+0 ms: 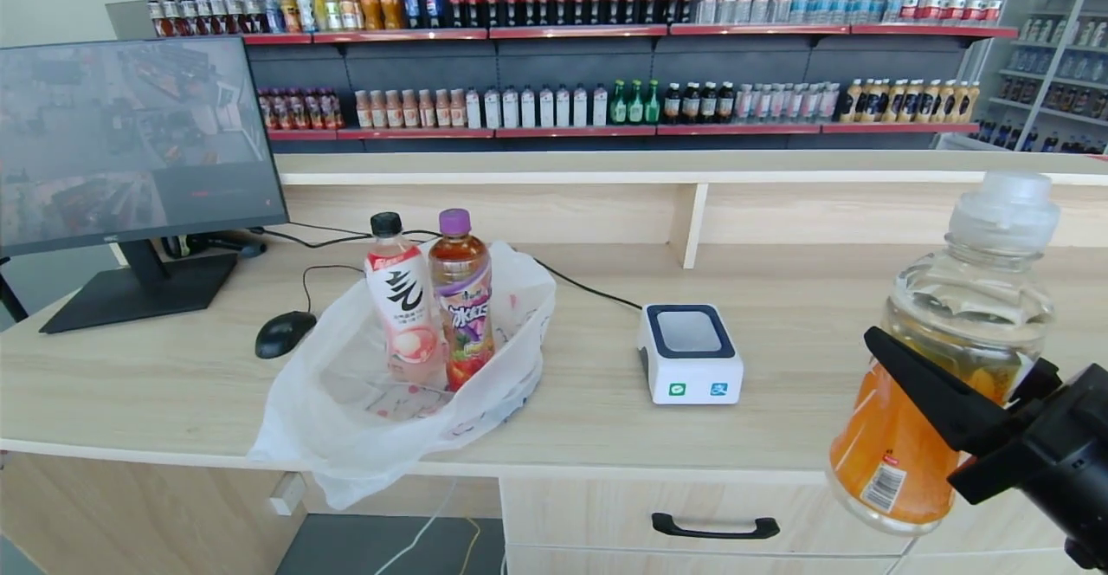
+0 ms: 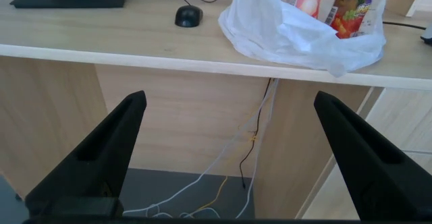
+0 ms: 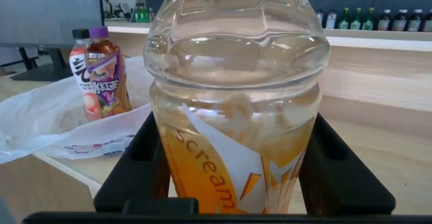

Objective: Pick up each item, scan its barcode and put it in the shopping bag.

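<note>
**Item in hand:** clear plastic drinks bottle with an orange printed label and a translucent cap [image 1: 961, 315]. It is upright, lifted off the surface and clamped at mid-body between the two black fingers of the right tool [image 3: 236, 170]. The shoulder is moulded in ribs, and the wall is smooth and glossy. The contents are pale liquid over orange. A barcode panel sits low on the label, below the tool.

**Handling (judged):** moderately heavy, with liquid that will slosh. The wall is likely to give slightly under pressure and is slick where bare. The labelled waist is the best hold, as the film adds friction there.

**Left tool** [image 2: 229, 97]: fingers spread wide and holding nothing. It sits low, in front of the surface's edge.

**White box scanner with a dark-framed window** [image 1: 690, 352]: rigid, lying on the pale wood-grain surface [image 1: 779, 298], to the left of the right tool.

**Thin white plastic shopping bag** [image 1: 329, 384]: crumpled and limp, mouth open, farther left beyond the scanner. It holds two upright bottles that touch each other:
- a pink-and-white bottle with a black cap [image 1: 400, 306]
- a reddish tea bottle with a purple cap [image 1: 461, 298]
</note>
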### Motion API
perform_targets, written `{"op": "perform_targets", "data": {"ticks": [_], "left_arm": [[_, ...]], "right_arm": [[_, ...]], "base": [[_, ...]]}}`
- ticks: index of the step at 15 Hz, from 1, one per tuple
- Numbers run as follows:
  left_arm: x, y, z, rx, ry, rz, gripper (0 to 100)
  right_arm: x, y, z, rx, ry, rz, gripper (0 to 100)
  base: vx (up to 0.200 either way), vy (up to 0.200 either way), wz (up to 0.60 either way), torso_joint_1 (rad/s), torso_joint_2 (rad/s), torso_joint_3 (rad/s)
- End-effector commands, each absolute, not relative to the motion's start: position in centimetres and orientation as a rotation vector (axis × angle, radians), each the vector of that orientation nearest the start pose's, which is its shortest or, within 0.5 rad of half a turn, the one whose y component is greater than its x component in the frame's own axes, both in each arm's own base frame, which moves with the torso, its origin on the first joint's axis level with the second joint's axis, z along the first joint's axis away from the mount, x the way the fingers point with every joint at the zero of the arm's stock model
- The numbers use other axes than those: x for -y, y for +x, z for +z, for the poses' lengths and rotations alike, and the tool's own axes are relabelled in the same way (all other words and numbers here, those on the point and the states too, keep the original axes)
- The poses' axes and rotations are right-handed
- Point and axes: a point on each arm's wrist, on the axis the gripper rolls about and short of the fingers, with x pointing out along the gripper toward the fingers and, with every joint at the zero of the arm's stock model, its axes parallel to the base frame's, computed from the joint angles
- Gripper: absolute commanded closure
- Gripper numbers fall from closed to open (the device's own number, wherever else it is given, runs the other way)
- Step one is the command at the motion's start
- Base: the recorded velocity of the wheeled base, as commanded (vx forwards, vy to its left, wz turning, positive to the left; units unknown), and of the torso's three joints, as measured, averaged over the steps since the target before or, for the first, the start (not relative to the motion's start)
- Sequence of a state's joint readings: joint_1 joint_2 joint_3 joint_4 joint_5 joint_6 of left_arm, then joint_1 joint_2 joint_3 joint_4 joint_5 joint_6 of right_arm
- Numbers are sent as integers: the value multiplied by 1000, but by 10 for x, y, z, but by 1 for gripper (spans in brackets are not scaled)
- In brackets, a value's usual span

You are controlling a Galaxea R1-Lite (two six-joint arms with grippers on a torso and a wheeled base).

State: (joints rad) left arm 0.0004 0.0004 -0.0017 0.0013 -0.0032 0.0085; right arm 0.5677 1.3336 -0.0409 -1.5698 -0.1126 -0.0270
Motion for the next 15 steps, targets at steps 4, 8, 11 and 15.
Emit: {"op": "perform_targets", "data": {"ticks": [4,8,11,15], "left_arm": [[0,-23,76,0,8,-3,0],[0,-23,76,0,8,-2,0],[0,-23,76,0,8,-3,0],[0,-23,76,0,8,-2,0]], "right_arm": [[-71,115,171,279,92,451,100],[-72,117,171,273,90,452,100],[-77,123,168,248,81,463,100],[-98,154,180,273,87,463,100]], "base": [[0,0,0,0,0,0],[0,0,0,0,0,0],[0,0,0,0,0,0],[0,0,0,0,0,0]]}}
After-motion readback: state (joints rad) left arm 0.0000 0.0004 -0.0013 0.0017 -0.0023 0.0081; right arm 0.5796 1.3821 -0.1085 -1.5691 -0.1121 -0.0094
